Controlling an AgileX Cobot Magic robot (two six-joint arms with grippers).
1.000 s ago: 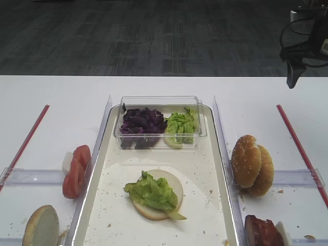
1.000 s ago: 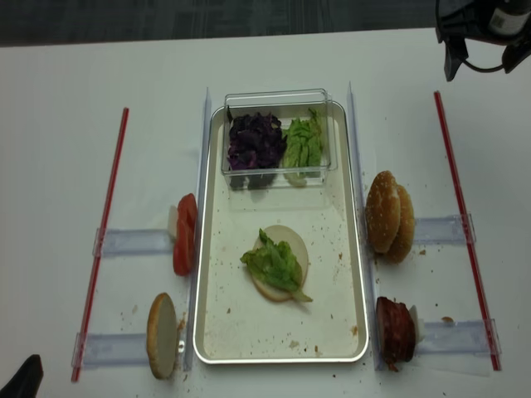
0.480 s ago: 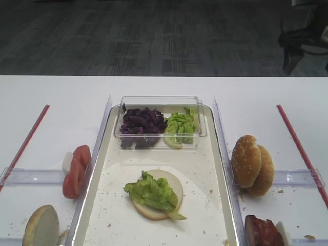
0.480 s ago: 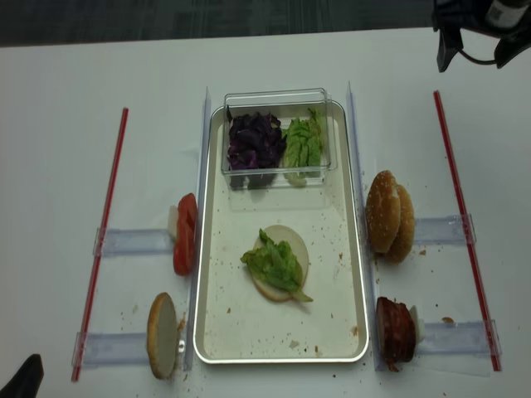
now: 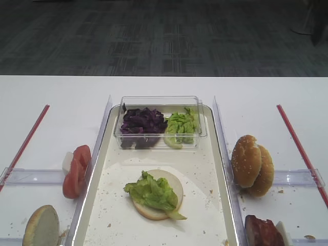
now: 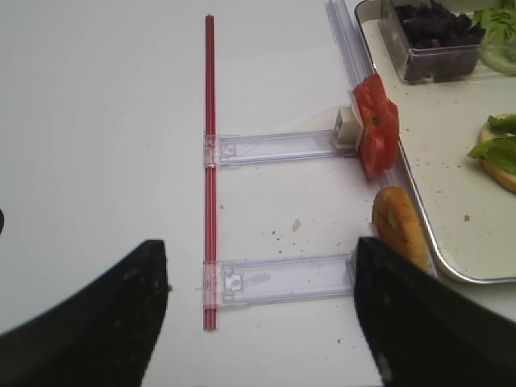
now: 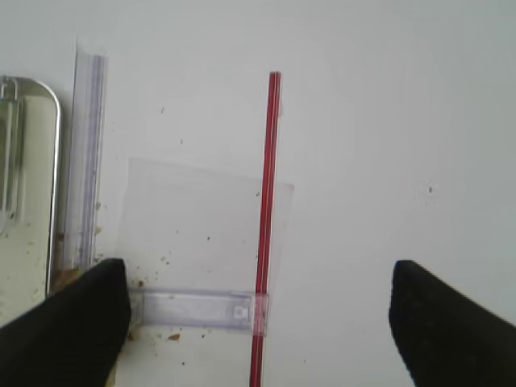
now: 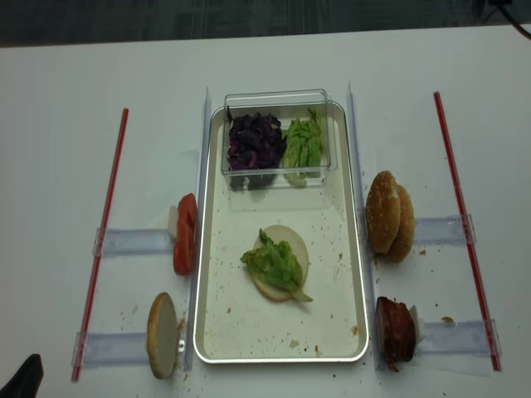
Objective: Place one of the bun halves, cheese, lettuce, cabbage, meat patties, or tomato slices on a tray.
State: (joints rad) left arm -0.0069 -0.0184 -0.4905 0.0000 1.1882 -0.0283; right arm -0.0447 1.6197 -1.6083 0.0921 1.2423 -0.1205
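Silvery rectangular metal tray (image 8: 214,332) lies centred on the white table (image 8: 58,124), long axis running away from me, with a clear plastic tub (image 8: 275,99) at its far end. My right gripper (image 7: 258,314) has left both high views since a second ago; its wrist view shows the jaws spread wide, holding nothing. My left gripper (image 6: 258,310) also stands open and empty. A pale bun half (image 8: 292,240) under green ruffled lettuce (image 8: 272,264) sits mid-tray, with bare floor towards each rim.
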